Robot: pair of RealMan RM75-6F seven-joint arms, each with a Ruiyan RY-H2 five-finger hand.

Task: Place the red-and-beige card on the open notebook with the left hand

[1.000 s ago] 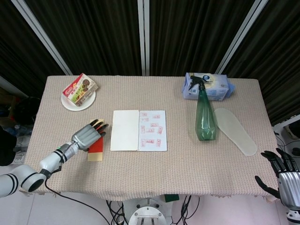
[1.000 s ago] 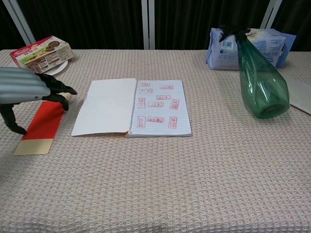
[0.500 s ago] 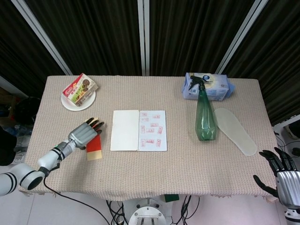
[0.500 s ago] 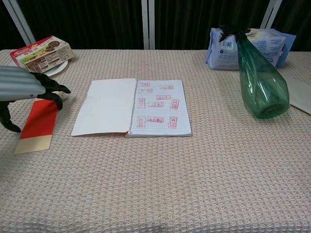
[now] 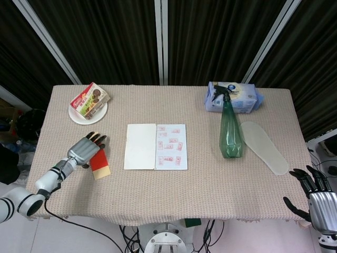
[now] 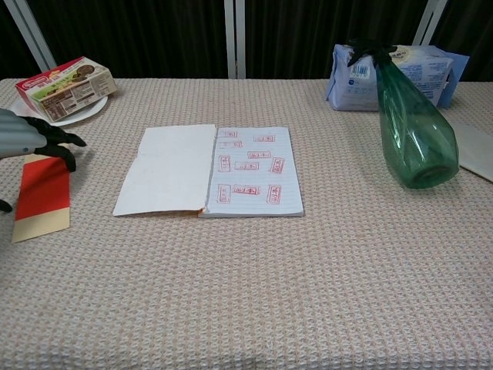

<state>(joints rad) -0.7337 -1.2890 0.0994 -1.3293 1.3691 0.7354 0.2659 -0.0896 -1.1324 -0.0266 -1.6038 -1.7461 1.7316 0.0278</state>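
Note:
The red-and-beige card [image 5: 100, 164] [image 6: 42, 197] lies flat on the tablecloth, left of the open notebook [image 5: 140, 146] [image 6: 169, 169], with a gap between them. My left hand [image 5: 84, 149] [image 6: 29, 139] hovers low over the card's far beige end, dark fingertips touching it and fingers spread; it grips nothing. The card's other beige end points toward the front edge. My right hand [image 5: 316, 196] hangs off the table's front right corner, fingers spread and empty; it shows only in the head view.
A biscuit box [image 5: 89, 99] [image 6: 65, 81] sits on a white plate [image 5: 79, 117] at the back left. A green spray bottle [image 5: 230, 129] [image 6: 412, 127], a blue wipes pack [image 5: 239, 97] [image 6: 420, 65] and a pale insole [image 5: 264, 147] stand right of the notebook.
My left hand has slid leftward, away from the notebook, and the card under its fingertips has shifted left with it and turned slightly. The right hand has barely moved.

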